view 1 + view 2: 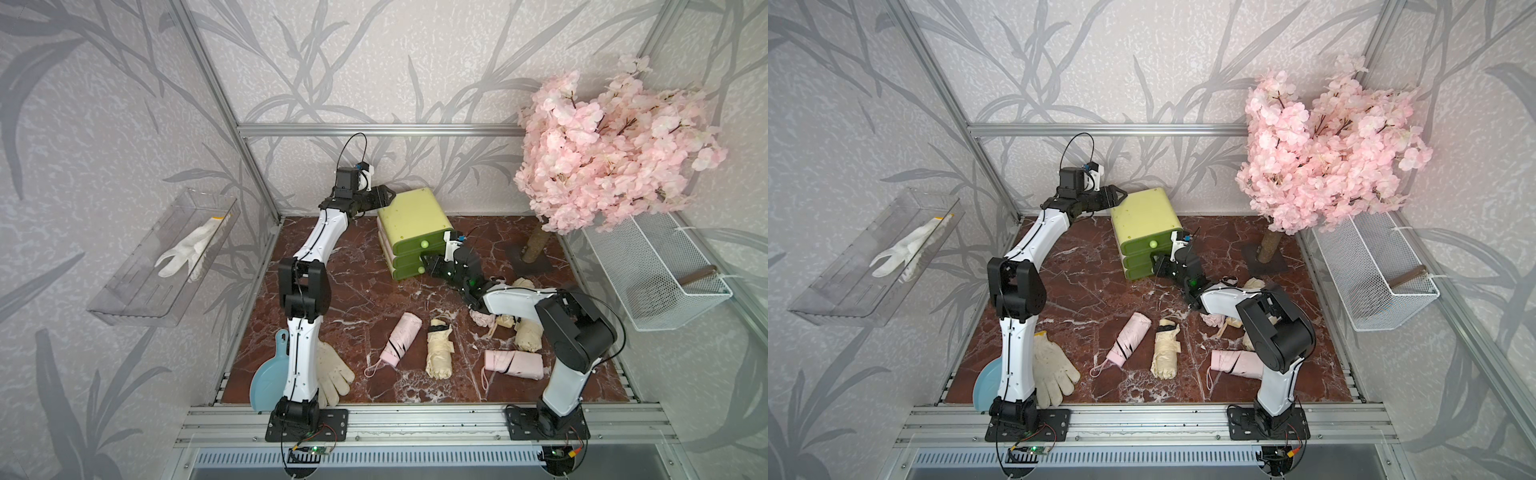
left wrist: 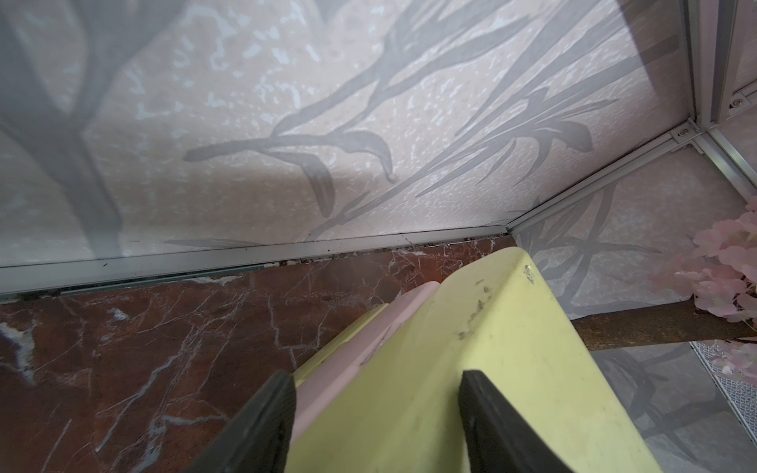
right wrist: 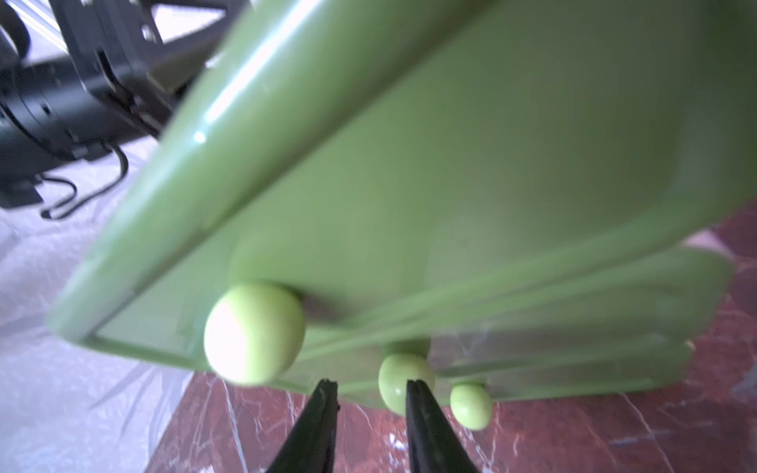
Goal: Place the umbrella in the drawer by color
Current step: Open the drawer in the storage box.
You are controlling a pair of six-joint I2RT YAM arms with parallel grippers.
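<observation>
The drawer chest [image 1: 413,216] stands at the back of the marble floor, lime-yellow on top with green drawer fronts and pale knobs. Its top drawer [image 3: 409,184] sticks out a little. My right gripper [image 3: 370,385] is at the front, jaws a narrow gap apart. The middle knob [image 3: 399,379] lies just beyond the tips, partly behind one finger, and nothing is between them. My left gripper [image 2: 377,376] is open astride the chest's left top edge. Several folded umbrellas lie in front, among them a pink umbrella [image 1: 398,338], a cream umbrella [image 1: 440,349] and another pink umbrella [image 1: 515,363].
A heap of umbrellas [image 1: 484,318] lies partly under my right arm. A blue dustpan [image 1: 266,374] and a cream glove [image 1: 332,374] sit at front left. A pink blossom tree [image 1: 615,145] and wire basket [image 1: 656,270] stand right. A clear shelf [image 1: 137,291] hangs left.
</observation>
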